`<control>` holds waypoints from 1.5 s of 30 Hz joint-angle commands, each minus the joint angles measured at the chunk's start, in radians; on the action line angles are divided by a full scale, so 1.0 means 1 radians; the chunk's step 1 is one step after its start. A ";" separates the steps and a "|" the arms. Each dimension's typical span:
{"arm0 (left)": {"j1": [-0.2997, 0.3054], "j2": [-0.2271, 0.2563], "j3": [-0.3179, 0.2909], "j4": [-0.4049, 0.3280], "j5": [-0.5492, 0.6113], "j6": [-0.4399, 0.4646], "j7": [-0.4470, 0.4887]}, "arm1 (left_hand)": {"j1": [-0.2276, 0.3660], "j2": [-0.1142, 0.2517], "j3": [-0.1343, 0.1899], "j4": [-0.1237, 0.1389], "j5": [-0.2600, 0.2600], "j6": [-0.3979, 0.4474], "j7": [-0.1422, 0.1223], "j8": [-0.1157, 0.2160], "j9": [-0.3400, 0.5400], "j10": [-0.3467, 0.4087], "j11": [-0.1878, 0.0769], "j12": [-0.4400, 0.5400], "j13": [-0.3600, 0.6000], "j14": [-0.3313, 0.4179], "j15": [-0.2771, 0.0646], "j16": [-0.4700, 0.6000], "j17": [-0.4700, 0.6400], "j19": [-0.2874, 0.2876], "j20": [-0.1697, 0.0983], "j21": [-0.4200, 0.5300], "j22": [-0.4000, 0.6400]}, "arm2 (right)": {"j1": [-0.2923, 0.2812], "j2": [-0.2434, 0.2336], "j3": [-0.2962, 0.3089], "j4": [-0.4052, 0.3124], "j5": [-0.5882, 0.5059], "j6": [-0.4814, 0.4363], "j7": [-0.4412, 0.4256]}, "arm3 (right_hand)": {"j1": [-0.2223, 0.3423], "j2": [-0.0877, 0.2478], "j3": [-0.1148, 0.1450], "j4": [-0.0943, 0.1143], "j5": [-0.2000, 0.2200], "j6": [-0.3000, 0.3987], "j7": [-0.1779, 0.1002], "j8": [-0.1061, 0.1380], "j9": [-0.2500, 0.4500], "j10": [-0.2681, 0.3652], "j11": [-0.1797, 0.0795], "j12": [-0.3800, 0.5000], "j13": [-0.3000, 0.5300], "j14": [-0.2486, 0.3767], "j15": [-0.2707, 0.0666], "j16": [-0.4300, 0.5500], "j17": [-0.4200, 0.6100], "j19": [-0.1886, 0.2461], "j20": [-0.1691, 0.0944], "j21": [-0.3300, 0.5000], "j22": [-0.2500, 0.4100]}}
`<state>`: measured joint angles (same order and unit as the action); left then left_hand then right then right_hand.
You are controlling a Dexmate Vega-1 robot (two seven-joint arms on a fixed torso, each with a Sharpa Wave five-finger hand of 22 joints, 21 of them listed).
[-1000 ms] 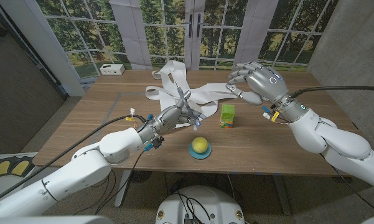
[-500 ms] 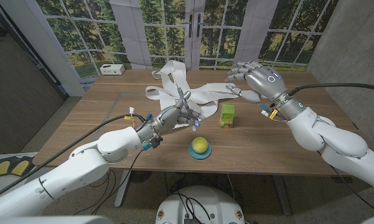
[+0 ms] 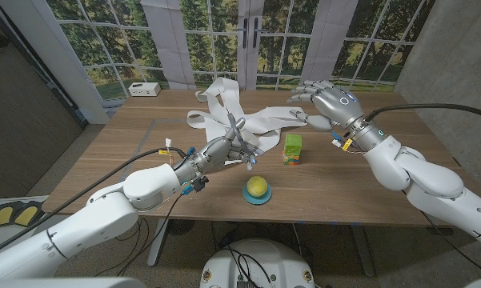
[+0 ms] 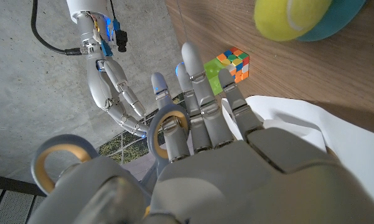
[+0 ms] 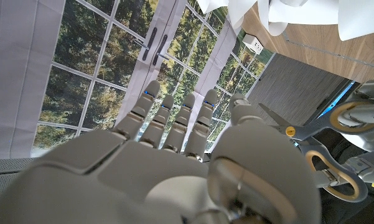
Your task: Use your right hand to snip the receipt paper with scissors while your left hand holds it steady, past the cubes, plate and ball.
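1. My left hand (image 3: 228, 146) grips the scissors (image 3: 237, 128), blades pointing up over the receipt paper (image 3: 260, 122).
2. My right hand (image 3: 326, 102) hovers above the paper's far end, fingers curled loosely, holding nothing.
3. The cubes (image 3: 292, 149) stand between the hands; ball (image 3: 258, 187) on plate (image 3: 258, 198) near the table (image 3: 128, 164) front edge.

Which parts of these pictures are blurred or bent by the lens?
Head view: sharp throughout, even light, but straight lines bow near the edges. Left wrist view: the left hand up close and the ball are soft; the cubes are clearer. Right wrist view: the right hand is blurred; the windows behind are sharper.
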<state>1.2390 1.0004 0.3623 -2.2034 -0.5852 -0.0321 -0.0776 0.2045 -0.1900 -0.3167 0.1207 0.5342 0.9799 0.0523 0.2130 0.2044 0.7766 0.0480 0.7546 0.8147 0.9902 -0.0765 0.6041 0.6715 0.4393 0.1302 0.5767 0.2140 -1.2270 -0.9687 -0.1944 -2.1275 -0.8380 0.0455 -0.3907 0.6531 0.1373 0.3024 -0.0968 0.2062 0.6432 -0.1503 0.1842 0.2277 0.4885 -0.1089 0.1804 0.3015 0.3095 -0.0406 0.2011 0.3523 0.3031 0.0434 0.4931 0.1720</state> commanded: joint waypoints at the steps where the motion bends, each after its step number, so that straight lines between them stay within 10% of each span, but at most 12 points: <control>1: 0.001 0.003 0.001 -0.014 0.004 -0.001 -0.003 | -0.005 0.003 -0.041 -0.048 0.008 -0.070 0.159 0.001 -0.001 0.038 -0.021 0.001 -0.005 0.012 0.000 0.003 -0.006 0.019 -0.008 0.001 0.002 | 0.054 -0.022 -0.050 0.011 0.001 -0.034 0.064 | 0.005 -0.005 -0.005 -0.013 0.005 -0.051 -0.002 -0.007 0.001 -0.038 0.003 0.001 -0.001 -0.027 -0.115 0.006 -0.002 -0.014 0.007 -0.019 0.001; 24: -0.006 0.023 0.003 -0.025 -0.010 0.006 -0.038 | -0.005 0.005 -0.040 -0.055 0.015 -0.067 0.159 0.000 -0.003 0.040 -0.016 -0.001 -0.007 0.011 -0.004 0.001 -0.012 0.021 -0.014 -0.003 0.002 | 0.184 -0.038 -0.168 0.024 -0.010 -0.068 0.223 | 0.014 -0.013 -0.021 -0.042 0.005 -0.359 -0.015 -0.015 -0.013 -0.180 0.001 0.002 -0.021 -0.146 -0.077 0.000 -0.035 -0.061 0.033 -0.098 0.001; 37: -0.009 0.032 0.004 -0.027 -0.016 0.003 -0.054 | -0.004 0.006 -0.040 -0.058 0.018 -0.066 0.159 -0.001 -0.003 0.041 -0.021 -0.001 -0.008 0.013 -0.003 0.002 -0.015 0.021 -0.014 -0.006 0.002 | 0.224 -0.035 -0.220 0.043 -0.018 -0.030 0.234 | 0.049 -0.013 -0.011 -0.062 0.009 -0.343 -0.049 0.009 -0.018 -0.183 -0.013 0.012 -0.027 -0.170 -0.098 -0.002 -0.050 -0.083 0.029 -0.124 0.001; 41: -0.014 0.035 0.004 -0.036 -0.013 0.017 -0.048 | -0.004 0.007 -0.039 -0.060 0.019 -0.066 0.159 -0.002 -0.004 0.040 -0.021 -0.001 -0.008 0.013 -0.003 0.003 -0.014 0.022 -0.014 -0.007 0.002 | 0.226 -0.035 -0.227 0.044 -0.021 -0.026 0.234 | 0.078 -0.009 -0.002 -0.068 0.007 -0.280 -0.071 0.030 -0.022 -0.180 -0.059 0.019 -0.034 -0.188 -0.106 0.002 -0.063 -0.093 0.024 -0.146 0.001; 45: -0.020 0.029 0.013 -0.044 -0.015 0.026 -0.048 | -0.004 0.008 -0.039 -0.061 0.020 -0.065 0.159 -0.002 -0.004 0.040 -0.020 0.000 -0.006 0.014 -0.003 0.004 -0.014 0.023 -0.015 -0.008 0.002 | 0.227 -0.042 -0.228 0.040 -0.017 -0.023 0.247 | 0.098 -0.005 0.004 -0.070 0.006 -0.290 -0.071 0.022 -0.025 -0.203 -0.035 0.013 -0.039 -0.206 -0.105 0.001 -0.071 -0.102 0.022 -0.161 0.001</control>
<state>1.2280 1.0288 0.3660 -2.2326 -0.5979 -0.0257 -0.1251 0.2061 -0.1884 -0.3121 0.1110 0.5490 0.9799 0.0523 0.2108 0.2000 0.7851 0.0502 0.7543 0.8054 0.9975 -0.0798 0.6041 0.6541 0.4517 0.1177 0.5691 0.2141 -1.0166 -1.0052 -0.3996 -2.0904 -0.8579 0.0066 -0.1614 0.7309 0.1304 0.3000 -0.1624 0.2081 0.3558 -0.2217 0.2076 0.2042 0.2999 -0.1522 0.1926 0.2645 0.1168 -0.0373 0.2011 0.2834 0.2068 0.0682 0.3390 0.1719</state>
